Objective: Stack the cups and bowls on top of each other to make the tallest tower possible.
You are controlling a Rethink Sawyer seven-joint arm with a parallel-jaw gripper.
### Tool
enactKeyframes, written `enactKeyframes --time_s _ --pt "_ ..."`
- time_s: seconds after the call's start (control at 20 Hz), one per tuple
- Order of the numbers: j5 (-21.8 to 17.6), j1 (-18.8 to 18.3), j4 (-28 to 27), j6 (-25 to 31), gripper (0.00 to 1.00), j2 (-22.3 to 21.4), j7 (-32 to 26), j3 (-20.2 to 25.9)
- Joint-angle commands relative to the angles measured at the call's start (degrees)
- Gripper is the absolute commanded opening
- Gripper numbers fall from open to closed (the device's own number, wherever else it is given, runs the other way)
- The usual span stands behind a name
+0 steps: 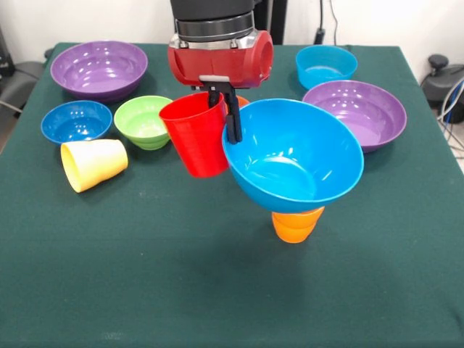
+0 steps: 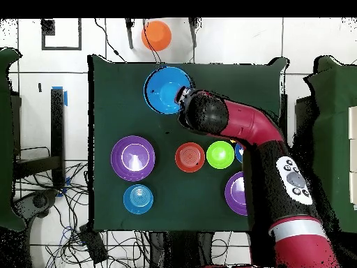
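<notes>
Glossy red cup, clamped, tilted.

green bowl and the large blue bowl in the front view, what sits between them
In the front view, the red cup hangs between the green bowl and the large blue bowl, held tilted above the table by the gripper, whose fingers clamp its rim.

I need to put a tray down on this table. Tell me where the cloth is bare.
The widest bare cloth is the near strip in the front view, in front of the yellow cup and orange cup. The far half is crowded: purple bowls, dark blue bowl, green bowl, cyan bowl.
</notes>
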Motion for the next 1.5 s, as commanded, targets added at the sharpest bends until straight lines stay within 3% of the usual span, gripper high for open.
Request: enactKeyframes --time_s 0.05,0.85,1.25,1.5 --pt "-0.5 1.8 -1.3 -3.0 0.00 2.6 6.5 -1.3" --pt "0.3 3.4 -1.9 -3.4 0.00 2.7 8.2 -3.3" --pt "1.4 1.9 -0.8 -6.0 0.00 3.6 7.4 -0.7" --pt "2.5 -0.2 0.9 -6.8 0.00 4.1 5.4 3.5"
